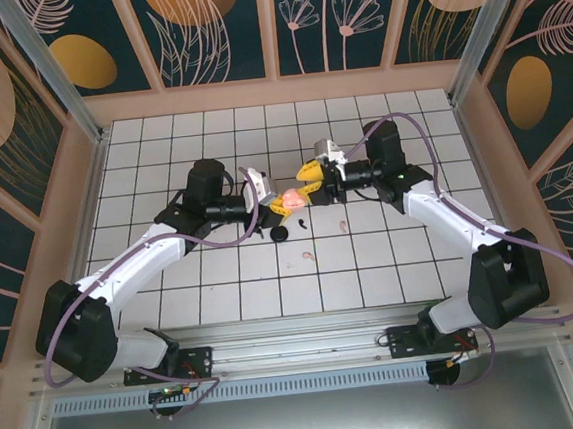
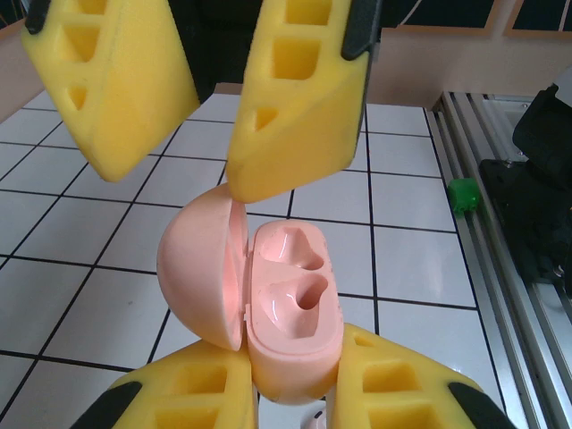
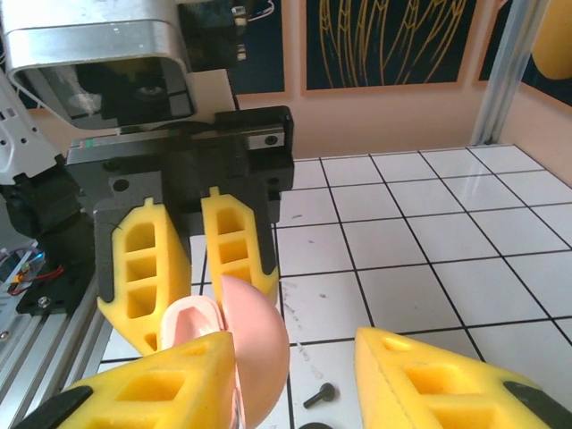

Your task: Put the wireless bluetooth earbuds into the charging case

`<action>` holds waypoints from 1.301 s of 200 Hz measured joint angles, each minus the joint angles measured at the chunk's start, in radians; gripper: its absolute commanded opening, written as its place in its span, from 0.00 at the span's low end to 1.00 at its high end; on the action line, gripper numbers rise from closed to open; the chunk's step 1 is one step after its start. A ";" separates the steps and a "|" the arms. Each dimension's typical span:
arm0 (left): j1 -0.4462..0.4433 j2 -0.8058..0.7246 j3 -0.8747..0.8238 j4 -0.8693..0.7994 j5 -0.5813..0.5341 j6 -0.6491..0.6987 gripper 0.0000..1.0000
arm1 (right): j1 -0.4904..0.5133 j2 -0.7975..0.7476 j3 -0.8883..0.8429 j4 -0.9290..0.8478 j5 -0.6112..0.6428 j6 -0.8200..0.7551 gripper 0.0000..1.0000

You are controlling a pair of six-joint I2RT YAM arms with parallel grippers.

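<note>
Seen from above, the earbuds [image 1: 308,256] at 6 o'clock of the charging case [image 1: 290,199] were small on the surface [image 1: 391,266], but still visible. The case's base sat hidden in the left pincer [image 2: 290,366]. A finger of the right pincer [image 3: 295,357] covered part of it, and the frame's 6 o'clock edge cut it off.

middle: left gripper [image 1: 274,205] and right gripper [image 1: 309,188] sat nose to nose around the open charging case [image 1: 290,198], no room for you between | near side of them: black bud [image 1: 300,223] and pink bud [image 1: 308,256] littered the tiles [image 1: 391,266] | far rows: wide open for you | both side columns: taken up by the arms
</note>
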 measured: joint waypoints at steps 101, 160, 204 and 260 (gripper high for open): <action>0.000 0.040 -0.087 0.111 -0.055 -0.044 0.18 | -0.088 -0.044 0.051 -0.183 0.175 0.208 0.41; 0.000 0.055 -0.173 0.216 -0.096 -0.116 0.17 | -0.093 0.142 0.210 -0.547 0.563 0.311 0.37; 0.000 0.055 -0.213 0.249 -0.126 -0.154 0.17 | -0.093 0.345 0.240 -0.701 0.711 0.435 0.36; 0.000 0.055 -0.215 0.260 -0.137 -0.163 0.17 | -0.058 0.461 0.299 -0.777 0.840 0.552 0.35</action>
